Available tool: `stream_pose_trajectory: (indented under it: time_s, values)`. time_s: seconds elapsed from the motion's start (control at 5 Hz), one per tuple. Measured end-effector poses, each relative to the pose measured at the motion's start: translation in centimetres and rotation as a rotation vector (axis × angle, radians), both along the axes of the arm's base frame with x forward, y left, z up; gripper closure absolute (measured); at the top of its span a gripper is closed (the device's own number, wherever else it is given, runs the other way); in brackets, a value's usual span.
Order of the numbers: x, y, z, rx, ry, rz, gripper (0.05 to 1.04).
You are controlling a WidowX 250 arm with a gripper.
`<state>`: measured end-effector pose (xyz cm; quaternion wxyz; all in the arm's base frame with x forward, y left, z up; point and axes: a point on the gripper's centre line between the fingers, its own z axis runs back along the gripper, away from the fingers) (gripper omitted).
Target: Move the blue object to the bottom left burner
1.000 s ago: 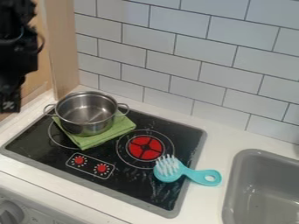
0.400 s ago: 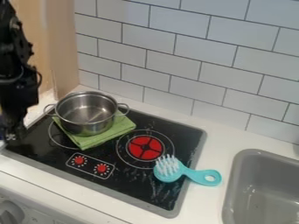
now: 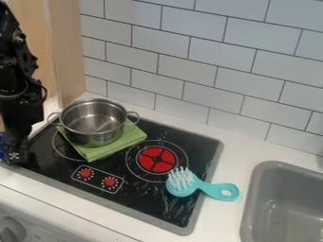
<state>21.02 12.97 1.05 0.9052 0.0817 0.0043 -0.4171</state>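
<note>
pincer (image 3: 14,158) at stovetop (image 3: 151,205) edge, beside blue object (image 3: 2,147)

No text clearly legible.

White rectangular tiles (image 3: 214,61) with dark joints — a tan wooden panel (image 3: 67,52) at the left.

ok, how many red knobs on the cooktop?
2 visible: the left red knob and the right red knob, side by side towards the front of the cooktop. The gripper could hide something at its left corner.
</note>
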Motion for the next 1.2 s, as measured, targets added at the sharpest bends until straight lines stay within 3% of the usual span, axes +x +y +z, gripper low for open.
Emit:
stream_pose_trajectory:
  time_s: [0.2,0.4,0.6,1.0,1.2]
  values:
    - [0.1,-0.4,-0.1,-0.006,-0.003,0.015,0.366]
    - [0.2,-0.7,-0.1,-0.027,-0.010,0.017,0.293]
    - [0.1,-0.7,-0.1,-0.029,-0.006,0.017,0.061]
    - [-0.2,-0.9,-0.1,-0.025,0.027,-0.007,0.085]
    - [0.0,-0.5,1.9,0.016,-0.020,-0.004,0.085]
